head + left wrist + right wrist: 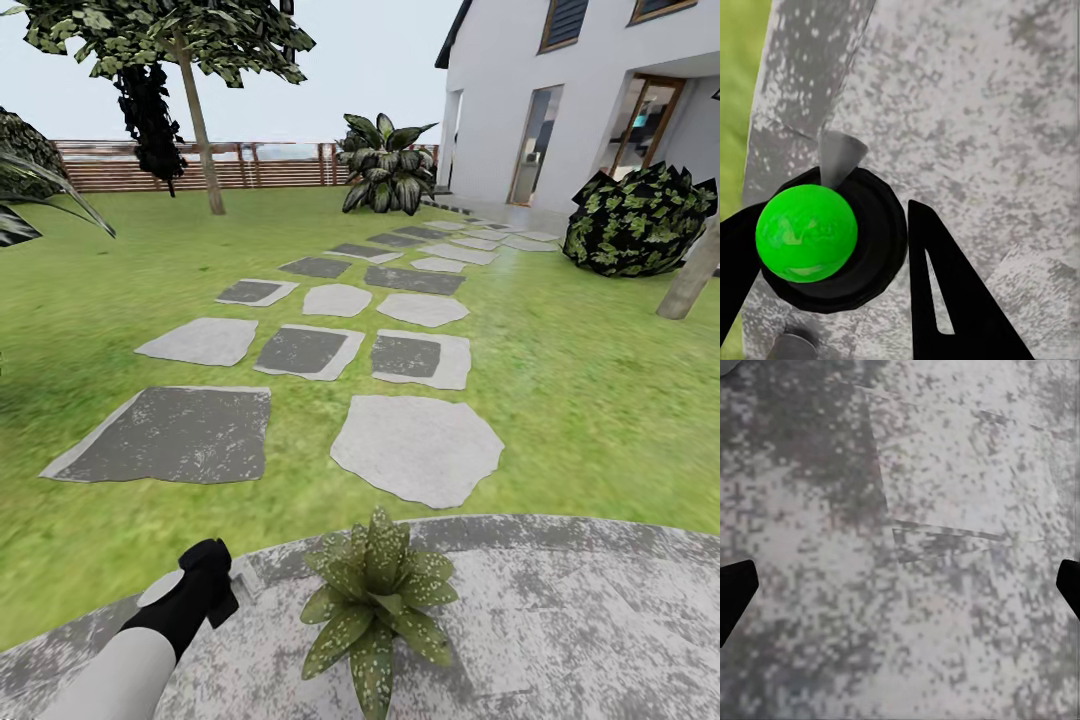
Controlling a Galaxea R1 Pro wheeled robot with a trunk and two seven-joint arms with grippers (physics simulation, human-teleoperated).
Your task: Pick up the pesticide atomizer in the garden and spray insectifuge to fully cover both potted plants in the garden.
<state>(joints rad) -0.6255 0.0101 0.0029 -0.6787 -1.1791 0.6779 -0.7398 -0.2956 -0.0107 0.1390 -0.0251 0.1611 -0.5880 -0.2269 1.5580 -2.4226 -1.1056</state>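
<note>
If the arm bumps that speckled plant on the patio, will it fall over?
Probably not easily: the potted plant is a low, wide rosette sitting flat on the paved patio, so it looks hard to tip. Its broad leaves would likely bend first. Its pot is hidden beneath them, so its weight is a guess.

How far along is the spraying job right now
Pickup looks done: the left gripper is closed on the atomizer, seen end-on in the left wrist view. In hand: the left arm is beside one potted plant on the patio. No spray is visible, so covering both plants appears left. The right gripper is open.
</note>
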